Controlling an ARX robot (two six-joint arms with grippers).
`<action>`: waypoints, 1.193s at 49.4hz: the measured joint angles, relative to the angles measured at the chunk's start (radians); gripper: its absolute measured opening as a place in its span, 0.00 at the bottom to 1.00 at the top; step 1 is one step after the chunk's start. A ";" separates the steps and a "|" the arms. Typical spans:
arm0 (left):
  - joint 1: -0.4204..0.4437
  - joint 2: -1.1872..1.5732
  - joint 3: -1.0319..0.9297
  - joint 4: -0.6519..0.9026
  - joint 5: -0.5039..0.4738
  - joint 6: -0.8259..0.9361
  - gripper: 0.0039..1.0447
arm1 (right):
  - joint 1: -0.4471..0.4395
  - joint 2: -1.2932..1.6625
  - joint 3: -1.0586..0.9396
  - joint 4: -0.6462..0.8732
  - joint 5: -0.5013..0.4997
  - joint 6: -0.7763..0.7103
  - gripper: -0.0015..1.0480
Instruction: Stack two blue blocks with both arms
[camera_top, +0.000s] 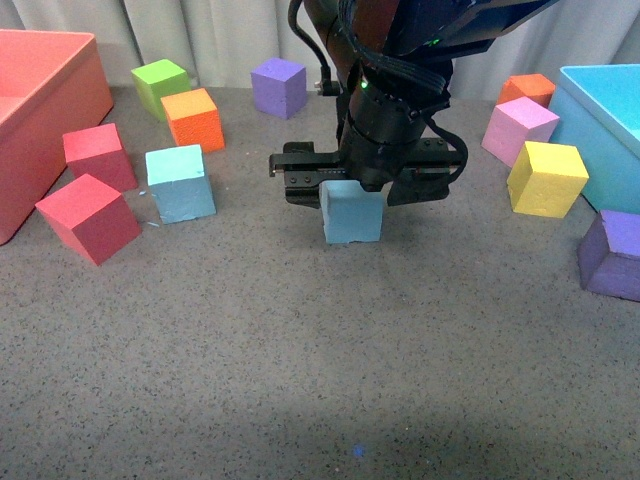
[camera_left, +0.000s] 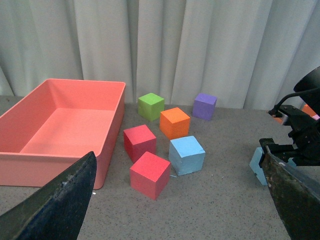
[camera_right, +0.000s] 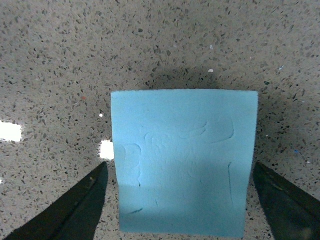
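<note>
Across the grey speckled table we take the biggest things first: a coral bin at the far left and a turquoise bin at the far right, with loose foam cubes scattered between them. Next in size is the right arm, which hangs over the middle of the table with the right gripper set low around one blue block. That block appears to rest on the table, well apart from every other cube. The second blue block sits off to the left, just beside two red cubes and near an orange cube.

We judge the main risk to lie there. The second block is crowded, so a carried block set down off-centre could tip off. A widely spread gripper coming in could also nudge the red neighbours and shift the base. Soft foam pinched unevenly could twist in the grasp as it lifts.

From the right wrist, the block fills the space between the two dark fingers. One finger lies just beside each opposite face, and the block sits roughly centred between them. They do not press on it but merely flank it. The left gripper is spread wide with nothing between its fingers, facing the second blue block from well back.
</note>
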 joint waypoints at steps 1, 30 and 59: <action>0.000 0.000 0.000 0.000 0.000 0.000 0.94 | 0.000 -0.010 -0.008 0.006 -0.002 -0.001 0.84; 0.000 0.000 0.000 0.000 0.000 0.000 0.94 | -0.114 -0.466 -0.838 1.421 0.267 -0.305 0.47; 0.000 0.000 0.000 0.000 0.000 0.000 0.94 | -0.336 -1.003 -1.450 1.544 0.063 -0.338 0.01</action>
